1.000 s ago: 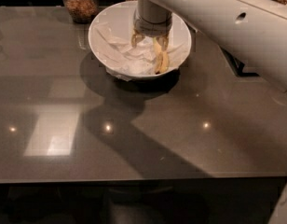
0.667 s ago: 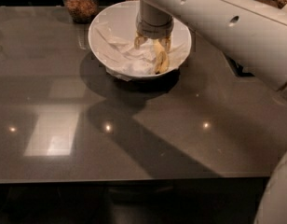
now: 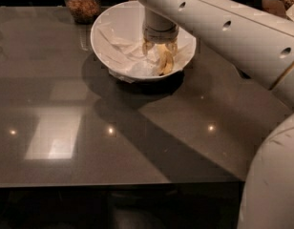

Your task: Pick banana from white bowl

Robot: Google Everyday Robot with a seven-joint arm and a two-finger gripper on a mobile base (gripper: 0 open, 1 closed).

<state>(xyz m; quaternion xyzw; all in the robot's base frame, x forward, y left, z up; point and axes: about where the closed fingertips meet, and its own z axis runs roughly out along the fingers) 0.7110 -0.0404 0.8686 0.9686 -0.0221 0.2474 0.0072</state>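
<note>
Camera view, gripper (image 3: 160,50) fingers (image 3: 148,46) over banana (image 3: 165,64)

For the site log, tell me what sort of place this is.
Likely a kitchen counter: glossy countertop, glass jar of brown grains, white bowl holding a banana, the gripper down inside it.

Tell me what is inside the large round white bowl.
Crumpled white paper and a small yellow banana, with the robot's gripper right above it. The paper covers the white bowl's bottom.
</note>
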